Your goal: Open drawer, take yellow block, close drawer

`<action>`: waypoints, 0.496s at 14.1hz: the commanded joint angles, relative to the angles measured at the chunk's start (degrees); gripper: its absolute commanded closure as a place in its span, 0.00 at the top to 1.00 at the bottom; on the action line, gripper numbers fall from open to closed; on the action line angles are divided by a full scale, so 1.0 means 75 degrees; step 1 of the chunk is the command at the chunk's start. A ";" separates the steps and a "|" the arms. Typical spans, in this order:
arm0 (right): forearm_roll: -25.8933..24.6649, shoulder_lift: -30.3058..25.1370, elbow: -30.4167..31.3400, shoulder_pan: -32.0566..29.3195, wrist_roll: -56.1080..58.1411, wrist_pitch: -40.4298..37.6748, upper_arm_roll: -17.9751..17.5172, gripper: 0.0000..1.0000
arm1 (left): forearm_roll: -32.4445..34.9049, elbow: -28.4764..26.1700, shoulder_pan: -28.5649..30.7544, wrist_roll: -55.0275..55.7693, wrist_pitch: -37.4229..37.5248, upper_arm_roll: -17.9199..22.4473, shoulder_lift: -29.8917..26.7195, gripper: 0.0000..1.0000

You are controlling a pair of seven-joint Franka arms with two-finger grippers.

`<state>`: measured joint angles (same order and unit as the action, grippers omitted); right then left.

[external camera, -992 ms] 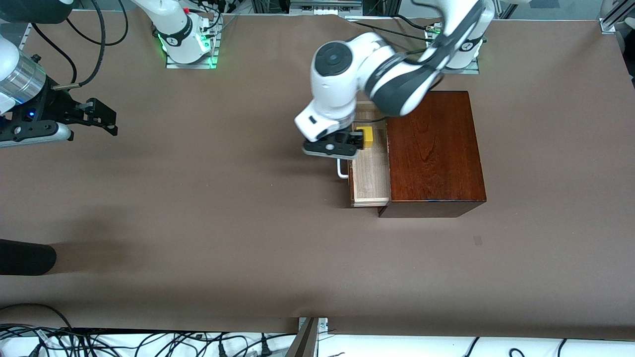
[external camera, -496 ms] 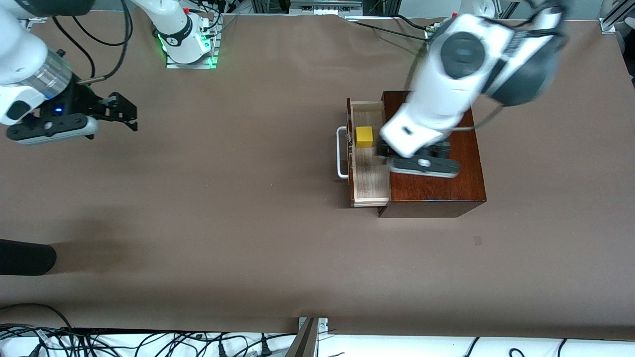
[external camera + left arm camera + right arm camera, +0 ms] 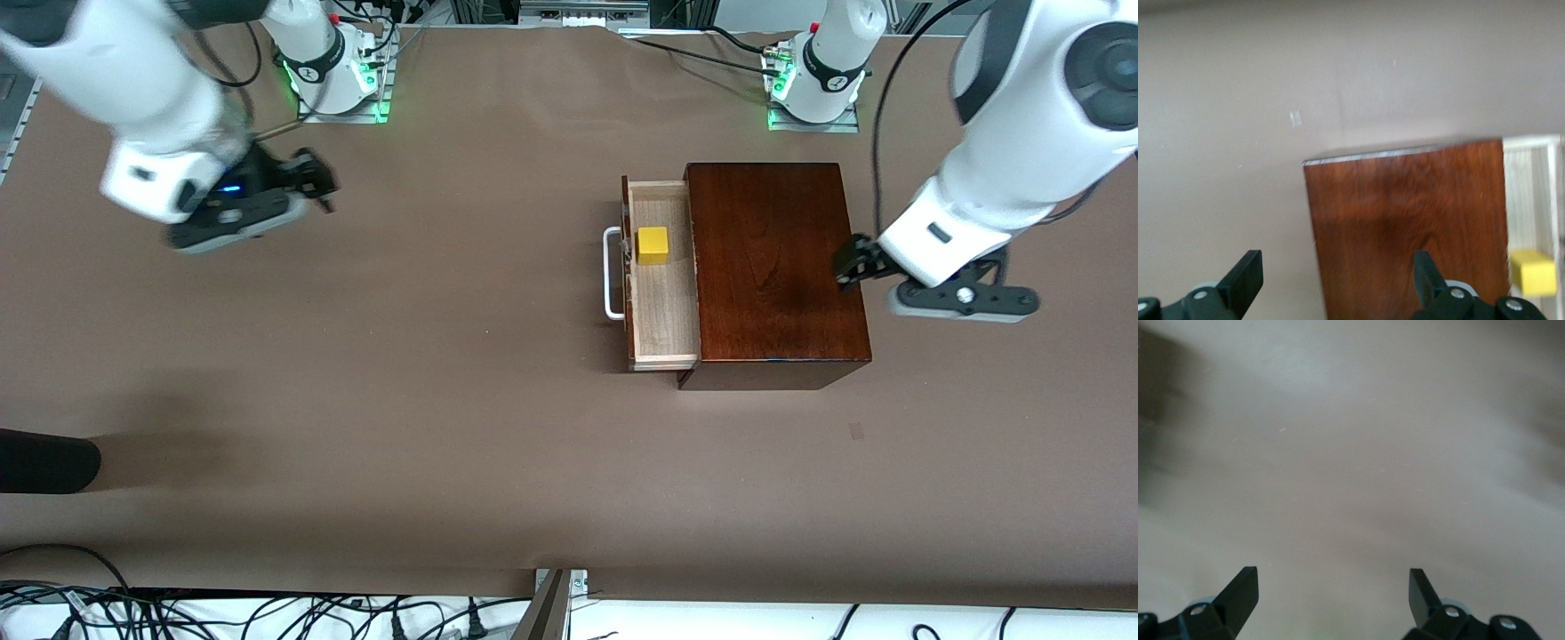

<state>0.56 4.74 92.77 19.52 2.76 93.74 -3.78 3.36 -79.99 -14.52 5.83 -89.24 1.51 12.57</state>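
Note:
The drawer (image 3: 662, 302) stands pulled out of the mahogany box (image 3: 773, 267), its white handle (image 3: 610, 271) toward the right arm's end. The yellow block (image 3: 652, 245) lies in the drawer, untouched. My left gripper (image 3: 852, 265) hangs open and empty over the box's edge toward the left arm's end. In the left wrist view the left gripper (image 3: 1337, 280) straddles that edge of the box (image 3: 1405, 220), with the yellow block (image 3: 1533, 272) and drawer (image 3: 1528, 193) at the side. My right gripper (image 3: 313, 180) is open over bare table; the right wrist view shows the right gripper (image 3: 1331, 593) empty.
A black object (image 3: 44, 460) lies at the table's edge toward the right arm's end, nearer to the camera. Cables (image 3: 267, 613) run along the near edge. The arm bases (image 3: 333, 80) stand at the top. A small mark (image 3: 855, 431) sits on the brown table cover.
My left gripper has swung from the drawer's handle across the box to its edge at the left arm's end. My right gripper has moved toward the box. Drawer and block have not moved.

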 commanded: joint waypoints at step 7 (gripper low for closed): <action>0.0102 0.2340 -0.1854 0.2937 0.1472 0.0906 -0.0211 1.00 | -0.0167 -0.1621 0.1078 -0.0976 -0.1018 -0.0038 -0.1357 1.00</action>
<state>1.48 15.34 86.92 37.01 11.84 100.31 -5.89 3.36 -78.03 -10.73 0.73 -86.52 1.93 9.83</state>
